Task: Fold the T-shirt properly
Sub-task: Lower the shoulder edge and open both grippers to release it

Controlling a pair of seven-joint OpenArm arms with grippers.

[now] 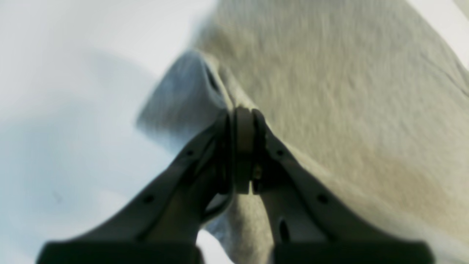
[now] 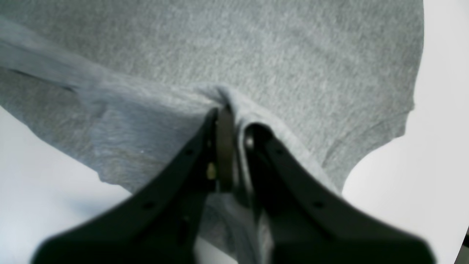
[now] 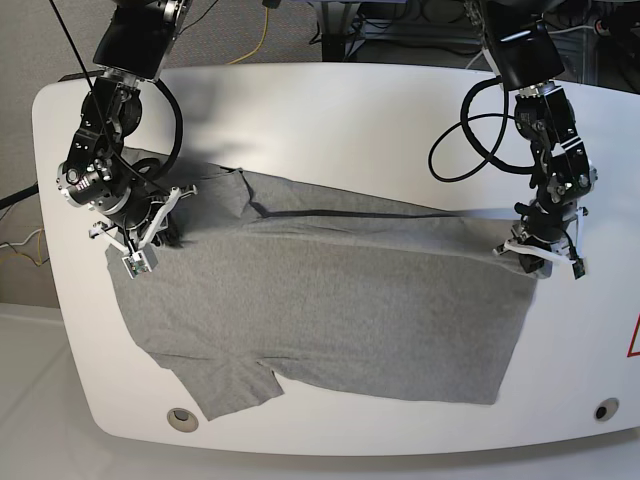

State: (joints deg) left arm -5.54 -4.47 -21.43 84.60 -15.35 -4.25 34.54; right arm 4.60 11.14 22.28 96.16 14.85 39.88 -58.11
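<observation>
Both grippers — left gripper point(image 1: 243, 113) and right gripper point(image 2: 234, 117) — pinch the T-shirt point(image 3: 330, 300); let go of the taut fold now, releasing together.

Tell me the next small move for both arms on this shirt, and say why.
Probably open both grippers together now, letting go of the fold. The left gripper and the right gripper each clamp a raised fold of the T-shirt, and the far edge already lies doubled over the body, stretched between them, while the lower sleeve and hem lie flat on the table.
</observation>
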